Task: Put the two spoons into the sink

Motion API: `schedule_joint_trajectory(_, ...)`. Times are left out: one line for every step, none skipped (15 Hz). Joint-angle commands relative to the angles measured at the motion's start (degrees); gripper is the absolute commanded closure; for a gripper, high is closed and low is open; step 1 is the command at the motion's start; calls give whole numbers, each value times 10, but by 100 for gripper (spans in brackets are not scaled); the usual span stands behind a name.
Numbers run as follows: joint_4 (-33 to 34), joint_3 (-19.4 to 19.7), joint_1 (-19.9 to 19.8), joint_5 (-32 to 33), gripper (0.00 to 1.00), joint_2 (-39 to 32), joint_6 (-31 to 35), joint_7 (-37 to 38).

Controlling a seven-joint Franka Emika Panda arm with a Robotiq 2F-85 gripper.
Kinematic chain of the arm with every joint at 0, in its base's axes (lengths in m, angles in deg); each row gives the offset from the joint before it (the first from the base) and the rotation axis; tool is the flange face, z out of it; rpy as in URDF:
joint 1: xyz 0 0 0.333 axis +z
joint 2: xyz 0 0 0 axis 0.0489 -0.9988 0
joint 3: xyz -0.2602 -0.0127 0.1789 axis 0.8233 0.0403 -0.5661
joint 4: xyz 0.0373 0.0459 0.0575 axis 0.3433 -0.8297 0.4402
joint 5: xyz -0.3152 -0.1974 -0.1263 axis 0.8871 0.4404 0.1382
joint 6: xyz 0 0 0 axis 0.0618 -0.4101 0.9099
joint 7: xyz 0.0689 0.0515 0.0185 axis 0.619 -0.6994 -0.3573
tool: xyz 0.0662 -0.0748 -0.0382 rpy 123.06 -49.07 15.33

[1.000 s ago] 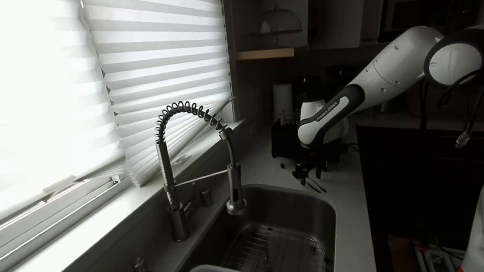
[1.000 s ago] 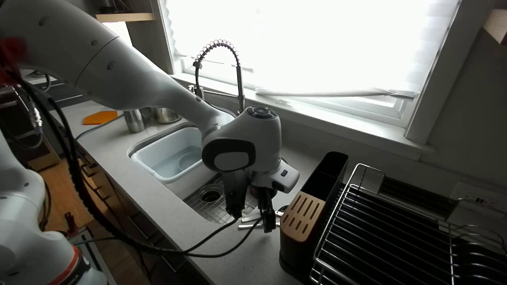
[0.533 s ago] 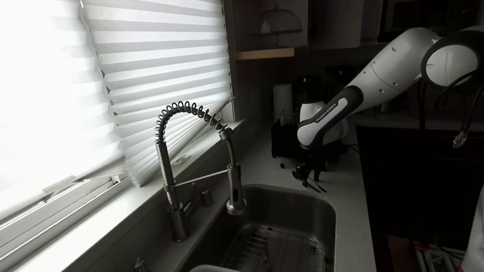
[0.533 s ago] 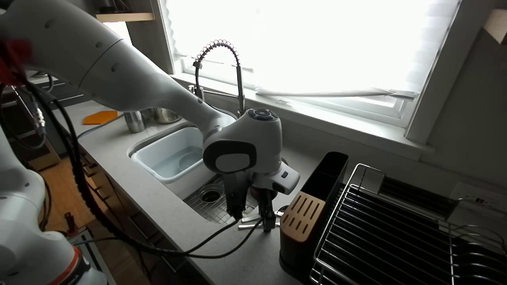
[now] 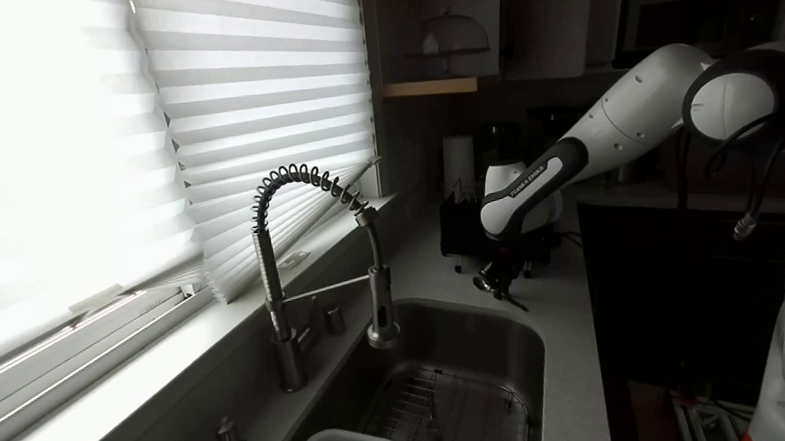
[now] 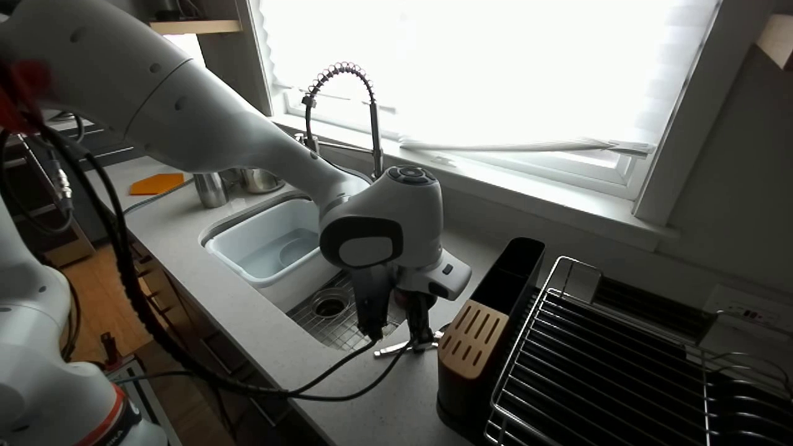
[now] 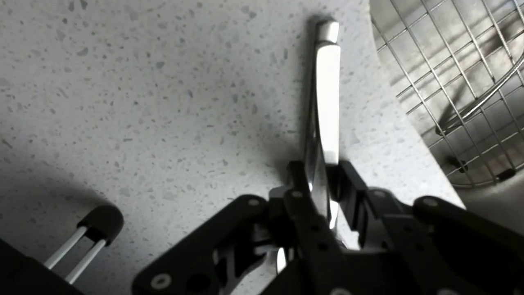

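Note:
Two metal spoons [image 7: 328,98] lie on the pale counter, their handles side by side and pressed together, one tipped on edge. My gripper [image 7: 319,174] is shut on both handles, a black fingertip against each outer side. The bowls are mostly hidden behind the gripper in the wrist view. In an exterior view the handles [image 6: 390,351] stick out from the gripper [image 6: 422,344] toward the sink's edge. The grey metal sink [image 5: 469,327], with a wire grid on its bottom, is right beside the gripper [image 5: 505,292] in both exterior views.
A white tub [image 6: 245,272] sits in one part of the sink. The spring faucet [image 5: 266,267] rises behind the basin. Close to the gripper stands a black holder with a slotted wooden top [image 6: 474,341], with a wire dish rack [image 6: 557,294] behind it.
The gripper's fingers have closed around the spoon handles. The handles lay apart before and now lie together. The arm itself has hardly moved.

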Motion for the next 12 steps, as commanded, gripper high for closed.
schedule_joint_trajectory(5,2,-1,-2,85,-12,11,6)
schedule_joint_trajectory(5,2,-1,-1,90,-13,10,6)
schedule_joint_trajectory(6,1,-1,-1,97,-13,10,7)
schedule_joint_trajectory(7,2,0,1,100,-14,11,8)
schedule_joint_trajectory(6,3,1,7,99,-12,13,13)
schedule_joint_trajectory(7,2,1,7,98,-14,12,13)
schedule_joint_trajectory(8,2,1,7,98,-14,13,13)
schedule_joint_trajectory(9,2,1,6,98,-15,13,14)
schedule_joint_trajectory(9,2,1,7,98,-13,11,15)
schedule_joint_trajectory(9,1,1,5,98,-11,8,14)
schedule_joint_trajectory(7,0,2,0,98,-5,6,18)
schedule_joint_trajectory(5,0,4,5,98,-1,6,19)
